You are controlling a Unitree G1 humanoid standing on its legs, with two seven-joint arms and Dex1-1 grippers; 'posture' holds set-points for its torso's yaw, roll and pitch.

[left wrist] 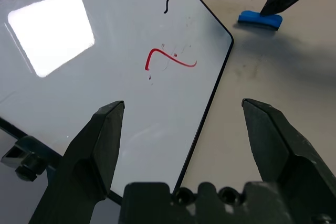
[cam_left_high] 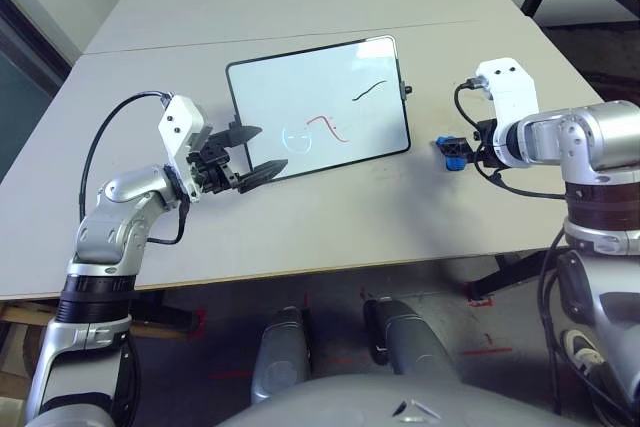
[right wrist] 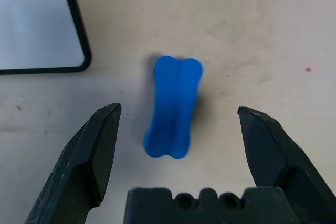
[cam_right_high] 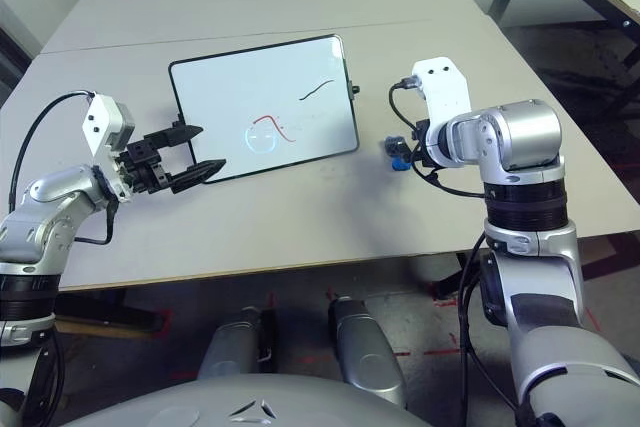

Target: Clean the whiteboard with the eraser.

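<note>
we see the whiteboard (cam_left_high: pixel 320 107) lying flat on the pale table (cam_left_high: pixel 330 237), set a little askew, its thin black frame running all round and its corners rounded. a small black knob (cam_left_high: pixel 405 90) sticks out from its right-hand side. on its white surface we find two drawn marks: a short black stroke (cam_left_high: pixel 369 91) toward the right and a curved red line (cam_left_high: pixel 326 127) near the middle, with a pale blue round reflection (cam_left_high: pixel 296 138) closer to our left arm. a few small specks sit around the red line too.

the eraser (right wrist: pixel 173 106), a bright blue block with a waisted shape, rests on the table to the right of the whiteboard, just beside it and not touching it. our right gripper (right wrist: pixel 179 110) is over the eraser, with its two black fingers released and spread wide, one on each side of the blue block. we have a gap between the eraser and either finger, so nothing is grasped there.

our left gripper (cam_left_high: pixel 273 152) hovers at the left edge of the whiteboard, and its two black fingers are released as well, standing well apart with nothing between their tips. their pointed ends reach toward the board's near left part, close to the blue reflection.
</note>
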